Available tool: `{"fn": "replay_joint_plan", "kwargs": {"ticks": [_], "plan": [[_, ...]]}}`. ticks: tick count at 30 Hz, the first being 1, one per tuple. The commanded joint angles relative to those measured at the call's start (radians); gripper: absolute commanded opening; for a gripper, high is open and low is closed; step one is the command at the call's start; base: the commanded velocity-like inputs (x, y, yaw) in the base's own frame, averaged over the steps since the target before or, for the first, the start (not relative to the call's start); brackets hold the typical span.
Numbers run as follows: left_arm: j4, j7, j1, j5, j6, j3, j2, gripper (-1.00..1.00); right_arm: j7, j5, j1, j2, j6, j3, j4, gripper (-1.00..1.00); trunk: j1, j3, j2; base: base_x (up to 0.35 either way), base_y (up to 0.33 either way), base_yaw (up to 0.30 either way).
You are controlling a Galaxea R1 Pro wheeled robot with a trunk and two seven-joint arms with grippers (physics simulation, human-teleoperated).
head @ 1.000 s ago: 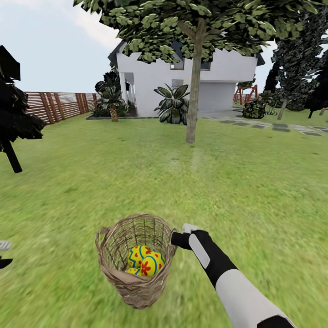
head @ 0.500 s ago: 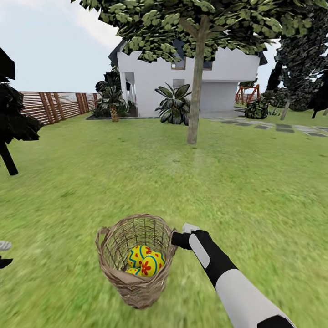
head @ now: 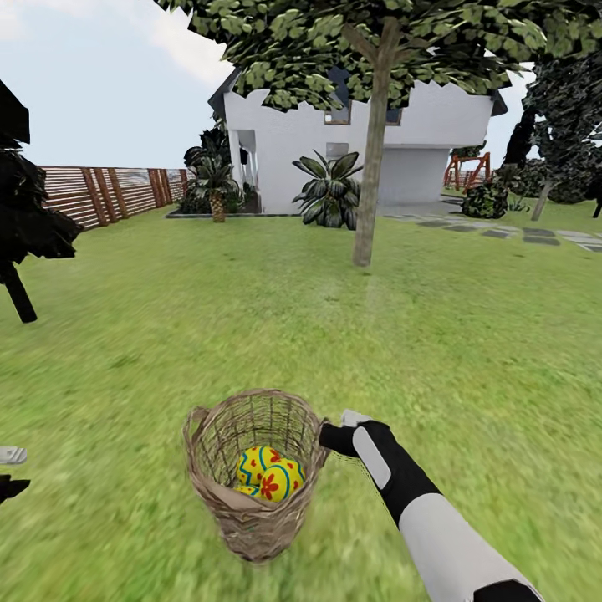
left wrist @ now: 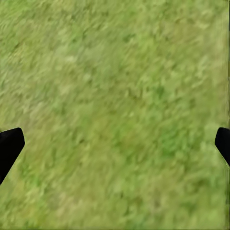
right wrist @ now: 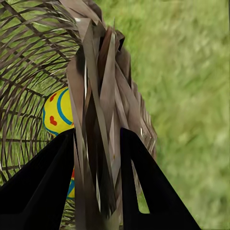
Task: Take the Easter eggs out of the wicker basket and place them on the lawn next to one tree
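The wicker basket (head: 251, 510) hangs low in front of me over the lawn (head: 468, 351), with my right gripper (head: 328, 437) shut on its right rim. Inside lie the Easter eggs (head: 267, 477), yellow with red flowers and blue bands, bunched together. The right wrist view shows both black fingers (right wrist: 48, 187) clamped on the woven rim (right wrist: 100, 96), with an egg (right wrist: 58, 112) behind the weave. The tree (head: 370, 167), with a bare trunk, stands ahead, slightly right. My left gripper (head: 8, 471) sits at the far left edge; its fingertips (left wrist: 9, 146) stand wide apart and open over bare grass.
A dark cone-shaped tree (head: 21, 209) stands at the left. A slatted wooden fence (head: 109, 192) runs along the back left. The white house (head: 418, 142), a broad-leaved bush (head: 330, 192) and grey paving stones (head: 518, 236) lie beyond the tree. Open grass stretches between me and the trunk.
The whole view has shifted, so the camera moved: tree and house now sit a little further right. The basket stays held in my right gripper, eggs still inside.
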Motion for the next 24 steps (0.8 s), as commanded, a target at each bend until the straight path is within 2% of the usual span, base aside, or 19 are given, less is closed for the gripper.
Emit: {"fn": "replay_joint_plan", "kwargs": {"ticks": [1, 4, 5, 7, 9, 14, 15, 18, 19, 21, 24], "plan": [[0.001, 0.033, -0.001, 0.0, 0.005, 0.003, -0.04, 1.0, -0.009, -0.018, -0.001, -0.006, 0.003, -0.016, -0.001, -1.0, 0.001, -0.001, -0.001, 0.339, 0.0, 0.0], [0.004, 0.11, 0.001, 0.0, -0.002, 0.002, -0.136, 1.0, -0.008, -0.018, -0.001, -0.012, 0.004, -0.033, -0.001, -1.0, 0.001, -0.001, -0.001, 0.339, 0.0, 0.0], [0.021, 0.123, 0.003, 0.0, -0.011, 0.0, -0.181, 1.0, -0.008, -0.018, -0.001, -0.012, 0.004, -0.035, -0.001, -1.0, 0.001, -0.001, -0.001, 0.339, 0.0, 0.0], [0.051, 0.133, 0.005, 0.0, -0.038, 0.0, -0.225, 1.0, -0.008, -0.018, -0.001, -0.013, 0.004, -0.036, -0.001, -1.0, 0.001, -0.001, -0.001, 0.339, 0.0, 0.0], [0.094, 0.139, 0.007, 0.001, -0.072, 0.001, -0.247, 1.0, -0.008, -0.018, -0.001, -0.013, 0.004, -0.03, -0.001, -1.0, 0.001, -0.001, -0.001, 0.339, 0.0, 0.0], [0.162, 0.179, 0.007, 0.009, -0.111, 0.005, -0.256, 1.0, -0.008, -0.018, -0.001, -0.013, 0.004, -0.026, -0.001, -1.0, 0.001, -0.001, -0.001, 0.34, 0.0, 0.0], [0.165, 0.185, 0.007, 0.01, -0.112, 0.017, -0.257, 1.0, -0.008, -0.018, -0.001, -0.013, 0.005, -0.025, -0.001, -1.0, 0.001, -0.001, -0.001, 0.34, 0.0, 0.0], [0.193, 0.199, 0.007, 0.004, -0.126, 0.108, -0.257, 1.0, -0.008, -0.018, -0.001, -0.013, 0.005, -0.023, -0.001, -1.0, 0.001, -0.001, -0.001, 0.34, 0.0, 0.0], [0.202, 0.2, 0.007, 0.004, -0.133, 0.119, -0.254, 1.0, -0.008, -0.017, -0.001, -0.013, 0.005, -0.023, -0.001, -1.0, 0.001, -0.001, -0.001, 0.34, 0.0, 0.0], [0.267, 0.202, 0.007, 0.004, -0.201, 0.134, -0.253, 1.0, -0.008, -0.017, -0.001, -0.013, 0.005, -0.024, -0.001, -1.0, 0.001, -0.001, -0.001, 0.341, 0.0, 0.0], [0.354, 0.201, 0.006, 0.002, -0.286, 0.137, -0.257, 1.0, -0.008, -0.016, -0.001, -0.014, 0.004, -0.03, -0.001, -1.0, 0.001, -0.001, -0.001, 0.341, 0.0, 0.0]]}}
